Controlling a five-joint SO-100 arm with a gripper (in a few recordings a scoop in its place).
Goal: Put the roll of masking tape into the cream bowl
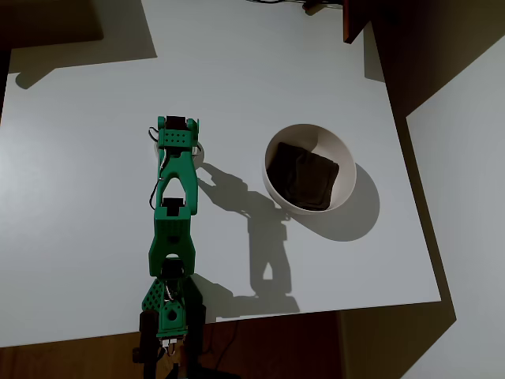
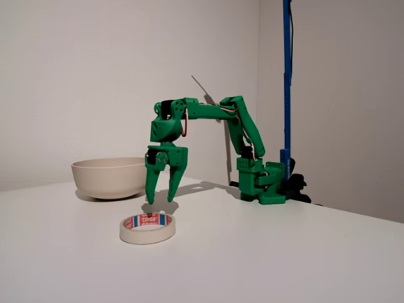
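My gripper (image 2: 160,201) hangs fingers-down with its jaws spread and nothing between them; in the fixed view the roll of masking tape (image 2: 148,228) lies flat on the white table (image 2: 265,252) just below and in front of my fingertips; whether they touch it I cannot quite tell; in the overhead view my wrist covers most of the roll; the cream bowl (image 1: 309,168) stands well apart to the right, dark pad (image 1: 301,176) inside.

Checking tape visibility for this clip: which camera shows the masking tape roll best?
The fixed view: the roll of masking tape lies flat and unobstructed on the table, below the open end effector. In the overhead view the arm covers most of it; a pale sliver shows beside the end effector.
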